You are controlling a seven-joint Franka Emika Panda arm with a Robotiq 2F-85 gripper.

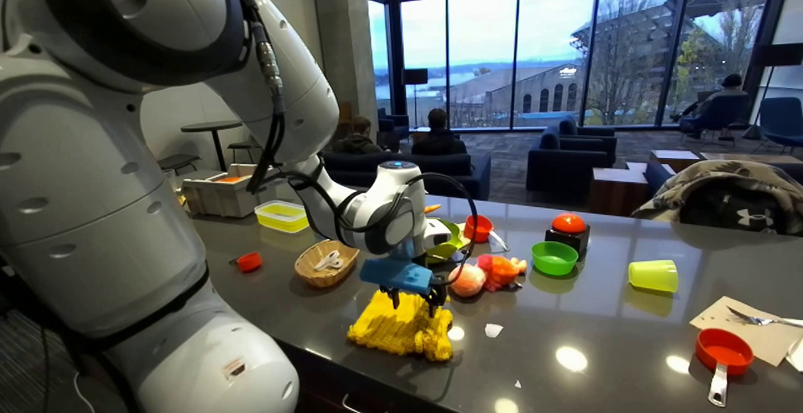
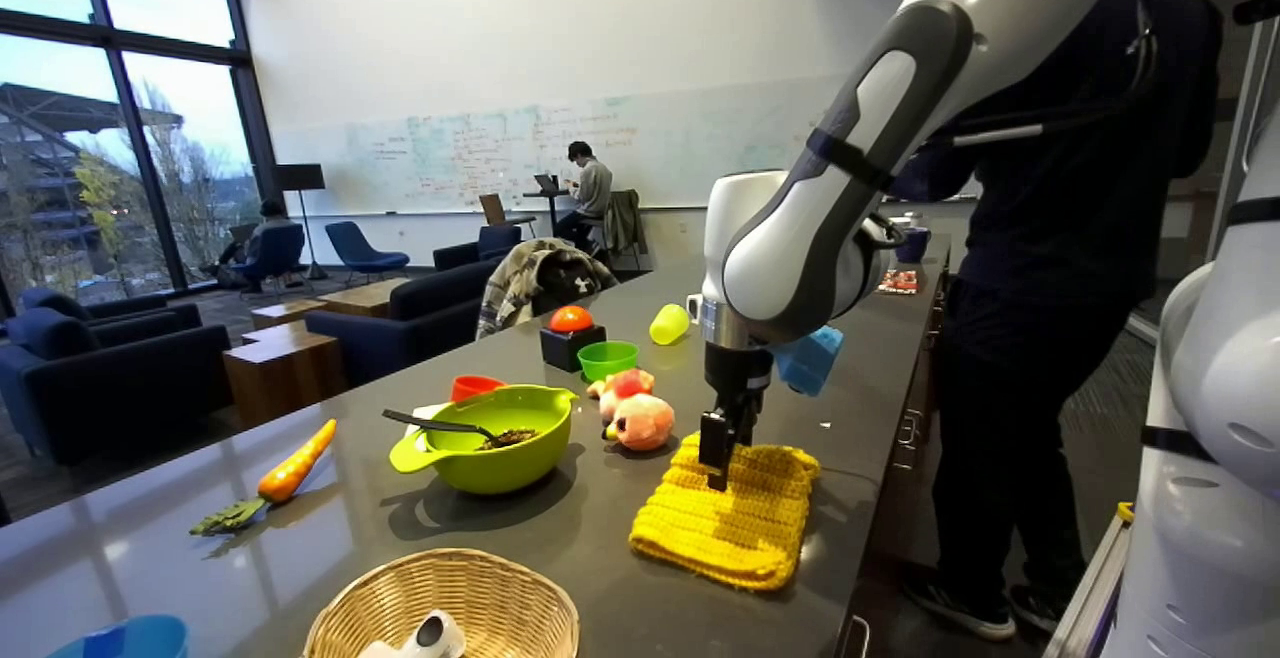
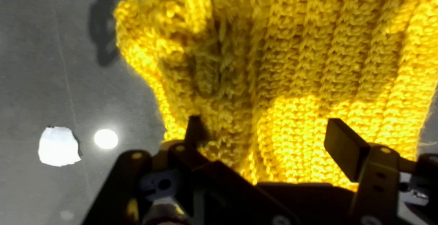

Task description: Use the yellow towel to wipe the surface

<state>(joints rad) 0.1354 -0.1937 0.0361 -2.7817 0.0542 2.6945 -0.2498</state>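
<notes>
Gripper (image 3: 264, 131) stood wide over yellow towel (image 3: 314, 54).
Green bowl (image 2: 505, 470) held utensil (image 2: 445, 426), dark bits (image 2: 512, 438); basket (image 2: 455, 578), white object (image 2: 430, 635); we spotted Under Armour's logo (image 1: 755, 217).

Tall windows (image 1: 558, 30), dark blue armchairs (image 1: 564, 167)

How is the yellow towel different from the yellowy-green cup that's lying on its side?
The yellow towel looks soft and bumpy, like knitting; the yellowy-green cup looks smooth. The towel is a deeper, golden yellow, while the cup is paler and greener. The towel lies spread out low, a bit bunched; the cup is rounded and lies tipped over. Both rest on the dark, shiny tabletop.
</notes>
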